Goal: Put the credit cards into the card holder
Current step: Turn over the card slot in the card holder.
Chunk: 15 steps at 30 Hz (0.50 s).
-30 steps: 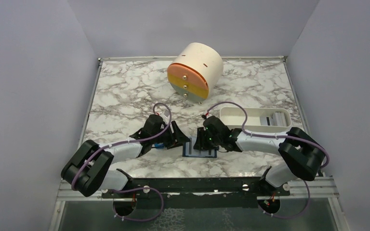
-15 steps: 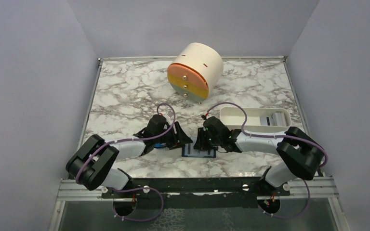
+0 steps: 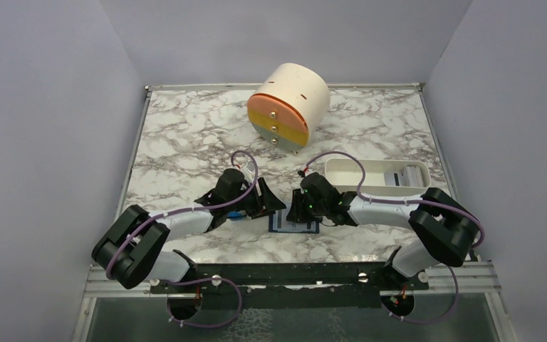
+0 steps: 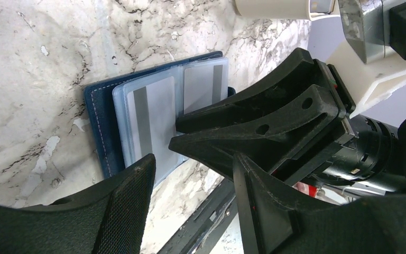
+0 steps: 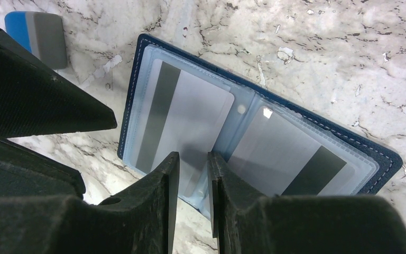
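Observation:
The card holder [image 3: 295,224] lies open on the marble, navy outside with pale blue-grey slots; it also shows in the left wrist view [image 4: 98,114] and the right wrist view [image 5: 383,153]. Two credit cards, pale with a dark stripe, lie flat in its slots, one on each half [image 5: 185,119] [image 5: 291,153]. My right gripper [image 5: 193,166] hovers over the holder's near edge at the fold, its jaws only a narrow gap apart with the fold between them. My left gripper [image 4: 193,177] is open and empty just beside the holder's left edge, close to the right fingers [image 4: 254,119].
A small bright blue and grey block [image 5: 37,34] lies left of the holder, under my left wrist. A white oblong tray [image 3: 370,187] with pale cards at its right end stands at the right. A cream drum with an orange and yellow face [image 3: 288,100] stands at the back.
My left gripper has barely moved. The right gripper and the holder have stayed put.

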Tool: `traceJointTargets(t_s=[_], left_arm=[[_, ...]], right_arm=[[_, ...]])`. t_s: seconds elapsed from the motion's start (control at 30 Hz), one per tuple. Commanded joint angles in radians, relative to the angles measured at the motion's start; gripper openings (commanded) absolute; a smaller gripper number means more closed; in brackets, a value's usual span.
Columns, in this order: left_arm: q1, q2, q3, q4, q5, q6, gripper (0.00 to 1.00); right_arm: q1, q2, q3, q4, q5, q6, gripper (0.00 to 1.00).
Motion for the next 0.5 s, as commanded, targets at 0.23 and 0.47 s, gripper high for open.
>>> traceJointTargets(t_s=[0.23,0.47], left_arm=[[-0.004,0.039,0.011,0.025,-0.030,0.021,0.58],[-0.004,0.069,0.008,0.026,-0.051,0.040,0.58]], right_arm=[[0.006,0.018,-0.025,-0.005,0.009,-0.012,0.26],[0.006,0.022,-0.028,-0.001,0.008,-0.013,0.26]])
